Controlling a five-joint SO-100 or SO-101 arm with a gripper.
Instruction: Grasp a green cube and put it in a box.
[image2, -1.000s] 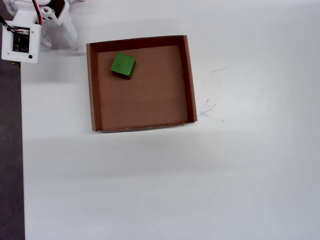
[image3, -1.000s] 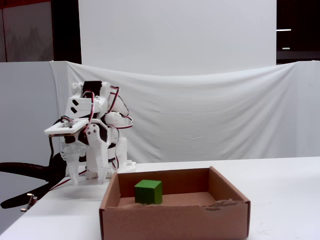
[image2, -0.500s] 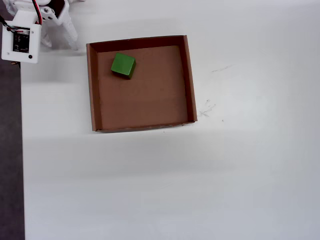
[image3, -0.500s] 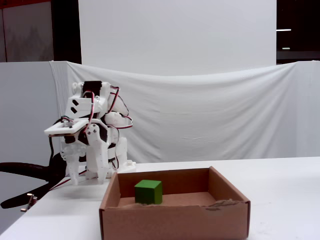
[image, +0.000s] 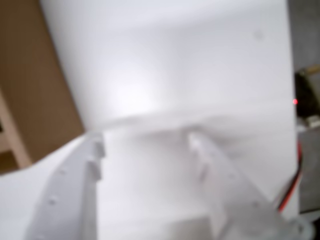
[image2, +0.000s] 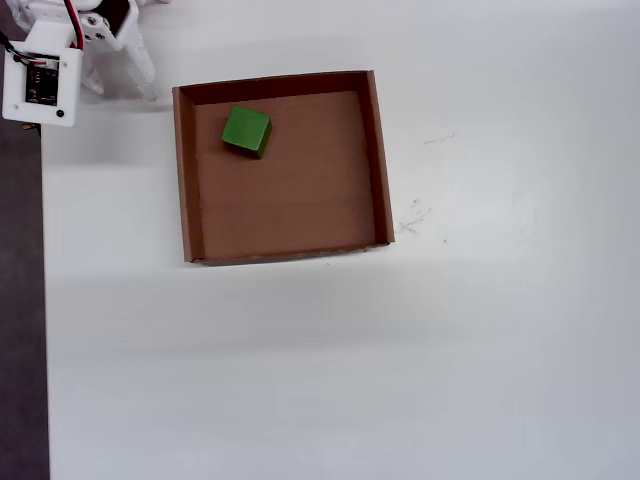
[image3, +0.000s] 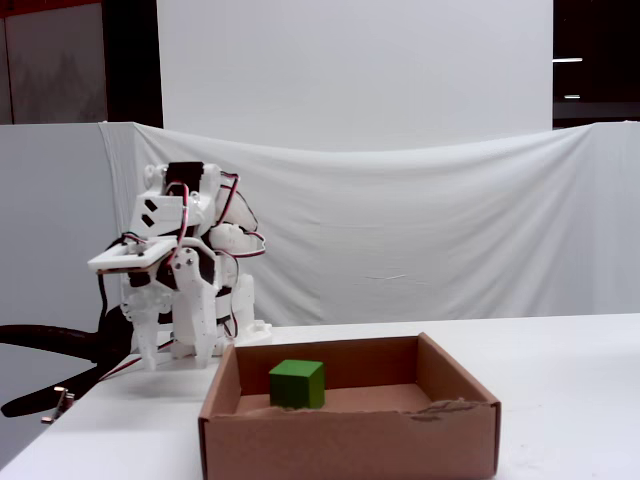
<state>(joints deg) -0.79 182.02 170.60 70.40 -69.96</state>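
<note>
green cube inside box — near its upper-left corner in the overhead view, arm folded beside box on white desk, fingers spread apart, empty (wrist view blurry)

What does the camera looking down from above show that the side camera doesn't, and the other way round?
Only the overhead view shows the whole floor of the box, with the cube in one corner, and faint scuff marks on the table. Only the fixed view shows the folded-up arm in full, the white cloth backdrop and the box's torn front wall. Both show the cube resting inside the box, with the arm well clear of it.
</note>
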